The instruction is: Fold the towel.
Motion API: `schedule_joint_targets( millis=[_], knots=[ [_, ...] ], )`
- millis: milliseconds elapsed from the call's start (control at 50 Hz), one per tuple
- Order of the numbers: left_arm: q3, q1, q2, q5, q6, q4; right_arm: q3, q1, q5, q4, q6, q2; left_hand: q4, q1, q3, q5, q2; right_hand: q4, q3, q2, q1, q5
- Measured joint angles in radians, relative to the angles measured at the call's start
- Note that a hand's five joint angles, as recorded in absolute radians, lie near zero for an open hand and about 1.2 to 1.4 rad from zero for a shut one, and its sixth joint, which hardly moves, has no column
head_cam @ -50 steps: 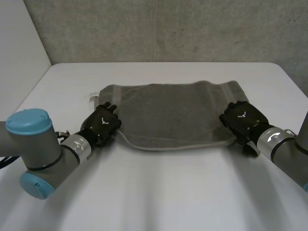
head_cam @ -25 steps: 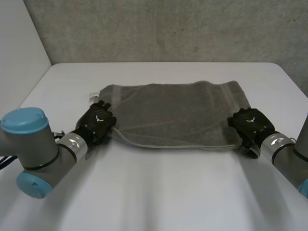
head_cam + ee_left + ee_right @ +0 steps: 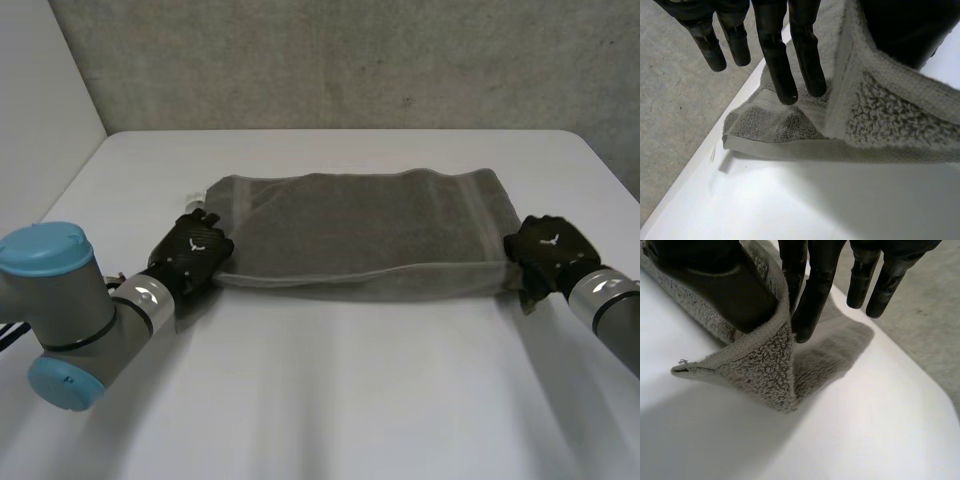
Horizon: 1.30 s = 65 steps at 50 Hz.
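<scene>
In the head view, the towel (image 3: 360, 235) is lying flat across the middle of the bench (image 3: 330, 400), its long axis running from one hand to the other. The left hand (image 3: 192, 252) is sitting at the near left corner and the right hand (image 3: 548, 250) at the near right corner, each equally close to its own end. The rest of the cloth is stretching away from both hands toward the far side, so I judge the fold is going to carry the near edge across the short axis.

In the left wrist view, the left hand (image 3: 775, 45) is pinching the towel (image 3: 890, 115) corner between straight fingers (image 3: 807, 60) and the thumb (image 3: 905, 30), with the edge standing up off the bench (image 3: 790, 205).

In the right wrist view, the right hand (image 3: 812, 300) is gripping its corner of the towel (image 3: 760, 370) the same way, the cloth draping over the thumb (image 3: 715, 285) and hanging clear of the bench (image 3: 855, 430).
</scene>
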Motion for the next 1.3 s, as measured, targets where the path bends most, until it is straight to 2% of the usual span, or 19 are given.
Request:
schedule_joint_targets(
  millis=[400, 420, 500, 520, 680, 800, 920, 1060, 1300],
  knots=[
    [0.003, 0.013, -0.010, -0.076, 0.002, 0.002, 0.002, -0.104, -0.054, 0.017, 0.036, -0.083, 0.000, -0.012, 0.000, -0.012, -0.020, 0.000, 0.000, 0.024, 0.000, 0.000],
    [0.001, 0.012, -0.010, -0.083, 0.002, 0.002, 0.003, -0.111, -0.056, 0.018, 0.036, -0.088, 0.000, 0.029, 0.000, 0.023, 0.021, 0.000, 0.000, 0.024, 0.000, 0.000],
    [-0.012, 0.011, -0.002, -0.098, 0.002, -0.003, 0.007, -0.131, -0.060, 0.022, 0.035, -0.106, 0.000, 0.427, 0.000, 0.435, 0.429, 0.000, 0.000, 0.024, 0.000, 0.000],
    [-0.017, 0.011, 0.004, -0.100, 0.002, -0.006, 0.009, -0.135, -0.062, 0.026, 0.034, -0.112, 0.000, 0.466, 0.000, 0.507, 0.499, 0.000, 0.000, 0.024, 0.000, 0.000],
    [-0.048, 0.009, 0.102, -0.096, -0.004, -0.081, 0.020, -0.155, -0.115, 0.088, 0.033, -0.168, 0.000, 0.471, 0.000, 0.537, 0.534, 0.000, 0.000, 0.024, 0.000, 0.000],
    [-0.063, 0.009, 0.243, -0.090, -0.045, -0.158, 0.022, -0.182, -0.177, 0.152, 0.033, -0.247, 0.000, 0.473, 0.000, 0.540, 0.534, 0.000, 0.000, 0.024, 0.000, 0.008],
    [-0.063, 0.013, 0.381, -0.061, -0.104, -0.235, 0.012, -0.198, -0.209, 0.212, 0.033, -0.330, 0.000, 0.477, 0.000, 0.540, 0.534, 0.000, 0.000, 0.024, 0.000, 0.009],
    [-0.053, 0.046, 0.511, 0.024, -0.123, -0.381, -0.009, -0.228, -0.270, 0.295, 0.033, -0.442, 0.000, 0.478, 0.000, 0.540, 0.534, 0.000, 0.000, 0.024, 0.000, 0.009],
    [-0.046, 0.087, 0.558, 0.142, -0.113, -0.549, -0.065, -0.326, -0.429, 0.411, 0.029, -0.544, 0.000, 0.479, 0.000, 0.540, 0.535, 0.000, 0.000, 0.024, 0.000, 0.009]
  ],
)
